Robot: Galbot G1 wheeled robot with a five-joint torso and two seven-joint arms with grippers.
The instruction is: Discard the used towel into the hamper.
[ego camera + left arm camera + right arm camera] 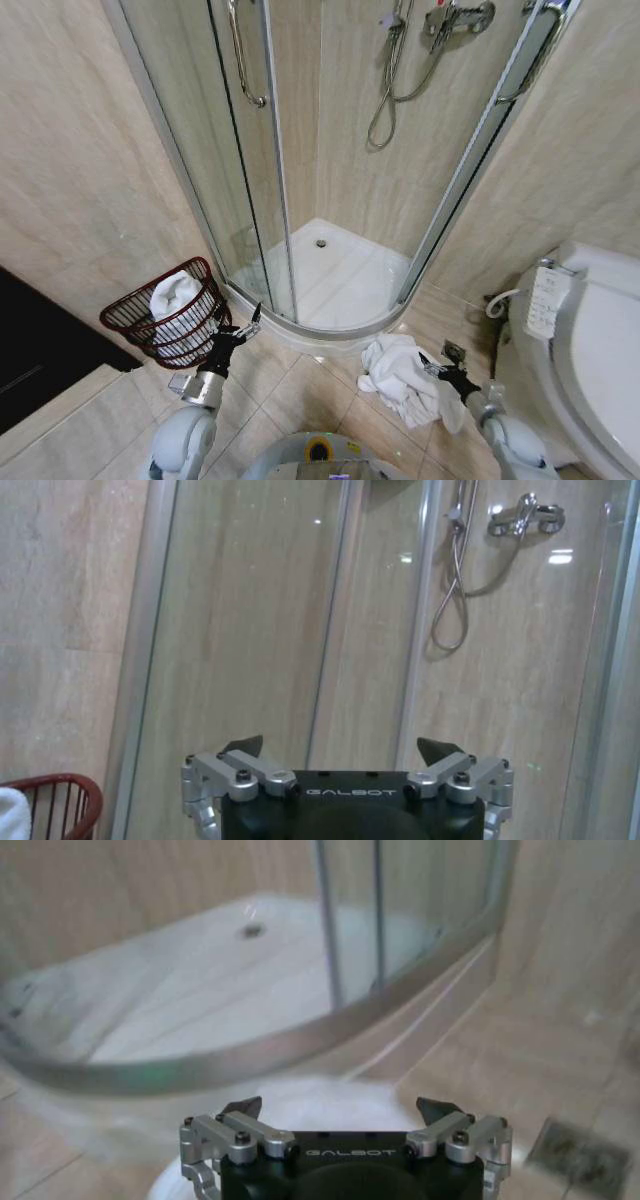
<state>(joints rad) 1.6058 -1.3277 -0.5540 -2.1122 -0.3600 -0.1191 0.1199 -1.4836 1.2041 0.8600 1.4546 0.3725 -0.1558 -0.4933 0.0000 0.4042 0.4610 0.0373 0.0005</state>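
Hamper (165, 318) stood on the floor by the left wall, beside the shower (330, 270), with one white towel (175, 296) inside. Second towel (400, 378) lay crumpled on the tiles in front of the shower. Left gripper (254, 320) hung just beside the hamper, jaws wide. Right gripper (440, 358) hovered over the floor towel, jaws wide, empty.

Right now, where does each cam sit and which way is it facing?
Head: on the head, looking down at the floor; white towel, hamper, shower enclosure, both arms with left gripper and right gripper.
Left wrist: level, facing the shower glass; open fingers, hamper rim.
Right wrist: tilted down at the shower tray; open fingers, towel below.
Shared: towel, hamper, shower.
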